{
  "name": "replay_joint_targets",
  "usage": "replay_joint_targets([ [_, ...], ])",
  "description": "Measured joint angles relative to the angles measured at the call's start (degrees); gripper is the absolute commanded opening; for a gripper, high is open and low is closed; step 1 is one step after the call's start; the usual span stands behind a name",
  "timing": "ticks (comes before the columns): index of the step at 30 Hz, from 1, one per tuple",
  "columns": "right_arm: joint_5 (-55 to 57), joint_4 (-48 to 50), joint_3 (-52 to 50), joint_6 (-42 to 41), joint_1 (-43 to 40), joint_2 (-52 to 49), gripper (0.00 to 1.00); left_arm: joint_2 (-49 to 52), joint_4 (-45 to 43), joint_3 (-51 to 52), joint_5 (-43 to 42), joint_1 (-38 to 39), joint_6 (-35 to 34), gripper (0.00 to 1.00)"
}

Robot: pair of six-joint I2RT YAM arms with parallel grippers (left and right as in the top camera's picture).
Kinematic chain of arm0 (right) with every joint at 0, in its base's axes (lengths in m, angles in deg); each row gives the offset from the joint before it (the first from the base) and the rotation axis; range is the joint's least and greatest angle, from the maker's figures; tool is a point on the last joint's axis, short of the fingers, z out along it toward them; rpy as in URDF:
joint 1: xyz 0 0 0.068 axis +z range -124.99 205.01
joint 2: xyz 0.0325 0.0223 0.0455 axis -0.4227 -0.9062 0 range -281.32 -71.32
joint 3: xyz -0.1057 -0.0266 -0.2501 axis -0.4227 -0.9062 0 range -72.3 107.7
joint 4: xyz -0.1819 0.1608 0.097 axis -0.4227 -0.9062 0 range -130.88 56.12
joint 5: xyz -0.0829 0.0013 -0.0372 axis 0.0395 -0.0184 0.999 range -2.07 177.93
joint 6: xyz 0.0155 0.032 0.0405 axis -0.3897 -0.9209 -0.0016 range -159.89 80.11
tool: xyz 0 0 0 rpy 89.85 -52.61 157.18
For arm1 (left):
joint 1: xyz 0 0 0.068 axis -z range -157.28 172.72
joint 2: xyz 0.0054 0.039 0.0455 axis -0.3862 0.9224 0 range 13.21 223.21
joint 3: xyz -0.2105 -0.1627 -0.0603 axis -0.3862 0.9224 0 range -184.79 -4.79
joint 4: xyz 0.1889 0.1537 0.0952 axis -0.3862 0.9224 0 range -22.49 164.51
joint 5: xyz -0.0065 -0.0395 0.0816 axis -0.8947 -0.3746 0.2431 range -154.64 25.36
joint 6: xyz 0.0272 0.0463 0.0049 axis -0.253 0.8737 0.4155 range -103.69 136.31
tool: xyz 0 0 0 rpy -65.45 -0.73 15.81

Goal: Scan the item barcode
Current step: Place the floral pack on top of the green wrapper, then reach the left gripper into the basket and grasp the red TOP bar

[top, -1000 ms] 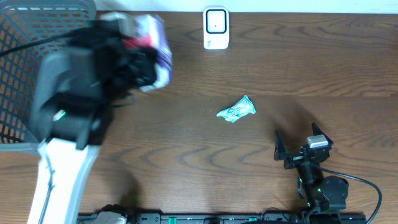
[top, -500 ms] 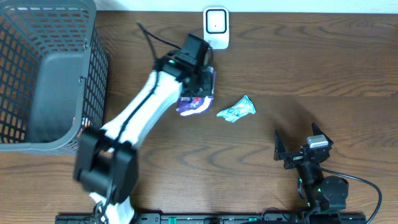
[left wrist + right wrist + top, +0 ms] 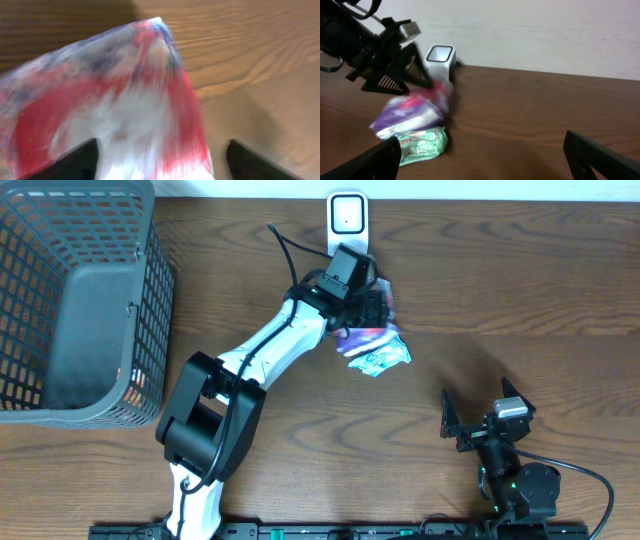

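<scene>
A purple, red and white packet [image 3: 368,332] is just below the white barcode scanner [image 3: 347,225], falling towards a green packet [image 3: 383,360]. My left gripper [image 3: 372,305] is right over the purple packet. In the left wrist view its jaws stand wide apart, the blurred packet [image 3: 115,100] lies between them, and a gap shows beside the right finger [image 3: 250,160]. The right wrist view shows the purple packet [image 3: 412,112] falling towards the green packet [image 3: 422,142], under the left gripper [image 3: 400,67]. My right gripper [image 3: 480,408] stands open at the front right, holding nothing.
A grey mesh basket [image 3: 150,310] fills the far left of the table. The scanner [image 3: 440,57] stands upright against the back wall. Bare wood stretches between the packets and the right gripper [image 3: 485,160].
The left arm swung from the basket to the right with the purple packet, ending below the scanner. Its jaws have opened and the packet is now falling towards the green one. The right arm stayed still.
</scene>
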Motion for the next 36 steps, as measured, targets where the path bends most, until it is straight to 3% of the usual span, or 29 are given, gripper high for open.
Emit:
replay_joint_targets([
  [5, 0.0, 0.0, 0.0, 0.0, 0.0, 0.0, 0.99, -2.7, -0.5, 0.0, -2.3, -1.8, -0.2, 0.95],
  [10, 0.0, 0.0, 0.0, 0.0, 0.0, 0.0, 0.99, -9.6, 1.7, 0.0, -2.7, -8.5, -0.2, 0.96],
  [16, 0.0, 0.0, 0.0, 0.0, 0.0, 0.0, 0.99, -21.9, 1.8, 0.0, -2.7, -18.3, -0.2, 0.96],
  [22, 0.0, 0.0, 0.0, 0.0, 0.0, 0.0, 0.99, -33.9, 2.8, -0.1, -2.4, -33.1, 2.1, 0.97],
  [29, 0.0, 0.0, 0.0, 0.0, 0.0, 0.0, 0.99, -38.1, 15.7, -0.4, 7.6, -52.8, 2.4, 0.98],
  [36, 0.0, 0.0, 0.0, 0.0, 0.0, 0.0, 0.99, -31.2, 33.1, 0.3, 25.4, -63.8, -6.5, 0.98],
])
